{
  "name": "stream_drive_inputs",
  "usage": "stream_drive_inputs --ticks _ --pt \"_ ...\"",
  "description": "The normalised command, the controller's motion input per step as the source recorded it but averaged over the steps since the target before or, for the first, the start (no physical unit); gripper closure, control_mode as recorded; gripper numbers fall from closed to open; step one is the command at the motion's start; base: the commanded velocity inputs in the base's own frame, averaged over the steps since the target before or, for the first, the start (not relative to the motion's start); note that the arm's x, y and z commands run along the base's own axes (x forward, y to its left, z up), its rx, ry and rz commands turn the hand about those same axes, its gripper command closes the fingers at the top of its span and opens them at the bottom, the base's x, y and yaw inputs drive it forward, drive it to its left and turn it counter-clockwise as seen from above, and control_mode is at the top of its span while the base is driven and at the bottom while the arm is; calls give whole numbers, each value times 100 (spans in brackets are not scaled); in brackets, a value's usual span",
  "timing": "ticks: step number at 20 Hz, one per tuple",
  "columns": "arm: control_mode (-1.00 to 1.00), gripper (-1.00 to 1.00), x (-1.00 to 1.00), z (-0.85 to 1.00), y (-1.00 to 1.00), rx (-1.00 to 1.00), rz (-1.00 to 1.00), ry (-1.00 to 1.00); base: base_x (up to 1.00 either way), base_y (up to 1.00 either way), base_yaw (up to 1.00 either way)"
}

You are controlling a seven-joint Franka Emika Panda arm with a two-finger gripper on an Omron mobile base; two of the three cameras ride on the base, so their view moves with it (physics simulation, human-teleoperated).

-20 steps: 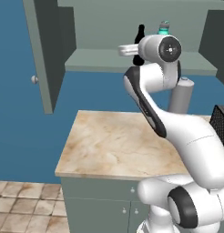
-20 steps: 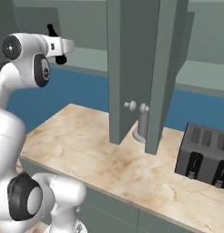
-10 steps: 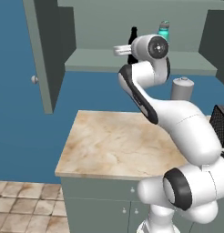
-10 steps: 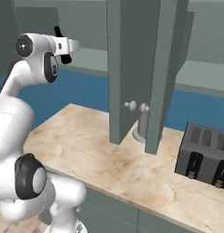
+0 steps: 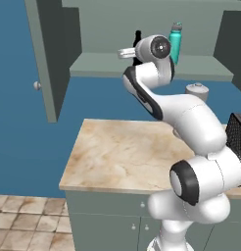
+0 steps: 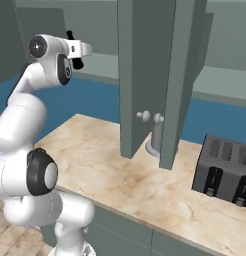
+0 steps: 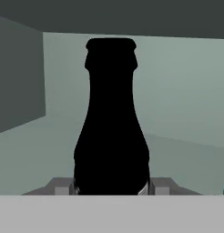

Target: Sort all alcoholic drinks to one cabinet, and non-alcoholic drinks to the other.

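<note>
Since the earlier frame the arm has swung its upper joints toward 9 o'clock in the left base view, carrying the hand deeper over the cabinet shelf [image 5: 108,66]. Its fingers [image 7: 154,185] are clamped on the black bottle [image 7: 111,127], one either side of its body, holding it upright in front of the cabinet's back wall. That bottle's top shows at 12 o'clock of the wrist in the left base view. A teal flask [image 5: 175,41] stands on the shelf just beside the arm. A toaster [image 6: 226,168] sits on the desk [image 6: 110,167].
</note>
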Motion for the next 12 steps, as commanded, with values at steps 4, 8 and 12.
stream_drive_inputs --ticks 4,8,12 --pt "-100 100 44 -15 4 -1 0 0 0 0 0" --pt "-100 100 45 -10 3 -1 0 0 0 0 0" --pt "-100 100 47 -4 0 0 0 0 0 0 0"
